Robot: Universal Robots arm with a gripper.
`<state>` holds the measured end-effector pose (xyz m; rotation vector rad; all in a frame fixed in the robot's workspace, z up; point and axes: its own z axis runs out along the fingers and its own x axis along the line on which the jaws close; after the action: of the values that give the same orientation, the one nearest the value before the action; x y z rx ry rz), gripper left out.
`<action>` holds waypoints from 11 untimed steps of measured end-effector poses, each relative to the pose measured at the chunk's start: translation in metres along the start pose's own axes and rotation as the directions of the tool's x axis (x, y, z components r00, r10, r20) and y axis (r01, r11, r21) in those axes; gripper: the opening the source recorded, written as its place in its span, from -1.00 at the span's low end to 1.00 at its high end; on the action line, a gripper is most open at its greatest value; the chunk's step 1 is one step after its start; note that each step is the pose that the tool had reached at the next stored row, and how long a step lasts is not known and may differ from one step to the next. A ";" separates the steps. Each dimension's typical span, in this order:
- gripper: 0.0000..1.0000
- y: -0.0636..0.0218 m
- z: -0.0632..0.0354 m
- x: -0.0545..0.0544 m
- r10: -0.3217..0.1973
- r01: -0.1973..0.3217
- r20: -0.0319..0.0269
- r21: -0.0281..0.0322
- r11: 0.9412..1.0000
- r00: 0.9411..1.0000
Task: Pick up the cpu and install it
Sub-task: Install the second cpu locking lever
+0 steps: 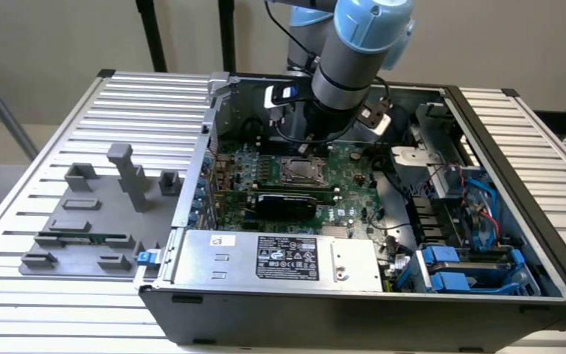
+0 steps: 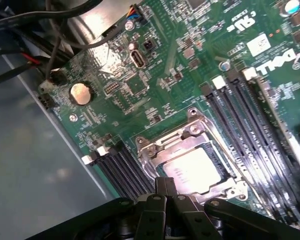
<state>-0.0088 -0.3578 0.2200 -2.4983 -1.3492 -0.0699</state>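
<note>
The cpu [image 2: 195, 169] is a silvery square plate lying flat inside the metal-rimmed socket frame [image 2: 155, 145] on the green motherboard [image 2: 155, 85]. My gripper [image 2: 166, 186] is shut, its two dark fingers pressed together with nothing between them, and their tips hang over the socket frame's edge just beside the cpu. In the exterior view my arm [image 1: 347, 66] reaches down into the open computer case, right behind the socket [image 1: 293, 170], where the cpu [image 1: 294, 172] shows as a grey square.
Black memory slots [image 2: 240, 115] flank the socket on both sides. Cables [image 2: 50, 35] run near the board's edge. A power supply [image 1: 263, 258] and blue drive cages [image 1: 465, 273] fill the case's front. On the slatted table [image 1: 37, 295], grey fixtures hold a green memory stick [image 1: 85, 237].
</note>
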 end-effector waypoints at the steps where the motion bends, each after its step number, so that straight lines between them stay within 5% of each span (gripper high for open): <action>1: -0.79 0.0003 -0.0013 -0.002 0.000 0.000 0.000 0.000 1.000 1.000; 11: -0.79 0.0034 -0.0194 -0.024 0.000 0.000 0.000 0.000 1.000 1.000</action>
<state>-0.0177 -0.3848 0.2332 -2.4984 -1.3492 -0.0698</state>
